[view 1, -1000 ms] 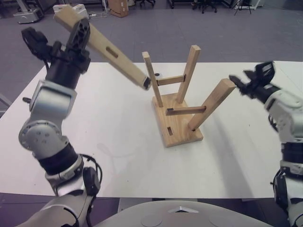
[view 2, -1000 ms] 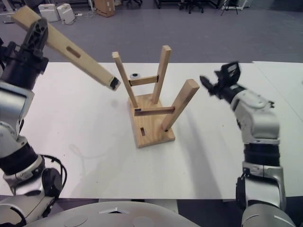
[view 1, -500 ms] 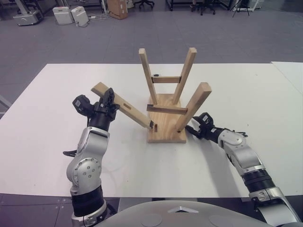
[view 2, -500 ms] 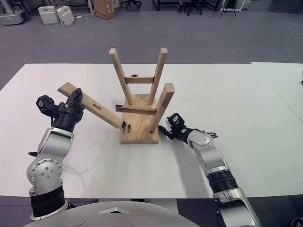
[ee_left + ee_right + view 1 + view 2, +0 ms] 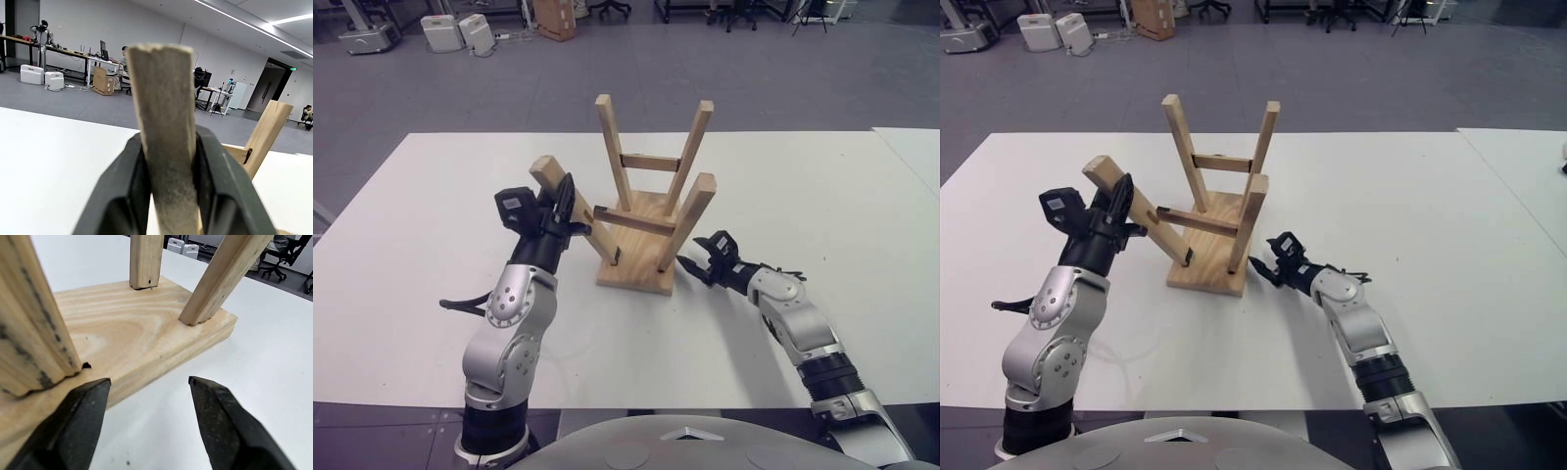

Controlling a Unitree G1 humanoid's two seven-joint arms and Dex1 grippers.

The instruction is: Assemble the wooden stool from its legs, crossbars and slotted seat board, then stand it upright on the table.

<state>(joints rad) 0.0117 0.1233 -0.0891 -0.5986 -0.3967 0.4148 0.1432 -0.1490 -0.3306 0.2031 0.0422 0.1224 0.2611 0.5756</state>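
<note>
stool [image 5: 646,220] upturned at frame centre; left gripper [image 5: 570,208] clamped on the fourth leg [image 5: 602,240], tip at the board [image 5: 641,277]; right gripper [image 5: 699,257] gapes empty beside the board. wood likely stiff, light: hold legs by flat faces.

A broad white rectangular desk [image 5: 822,186] stands on a grey tiled floor [image 5: 636,78] in a large open hall. A second white desk [image 5: 913,147] sits just beside it on the right. Beyond the far edge of the broad desk a brown cardboard box [image 5: 556,15] rests on the floor, with pale boxy units [image 5: 460,31] to its left and black wheeled office chairs [image 5: 734,12] further right. The left wrist view shows plain white walls [image 5: 122,24], a long ceiling strip light [image 5: 234,19] that is lit, and a dark doorway [image 5: 274,81] under a small green sign [image 5: 292,69].
</note>
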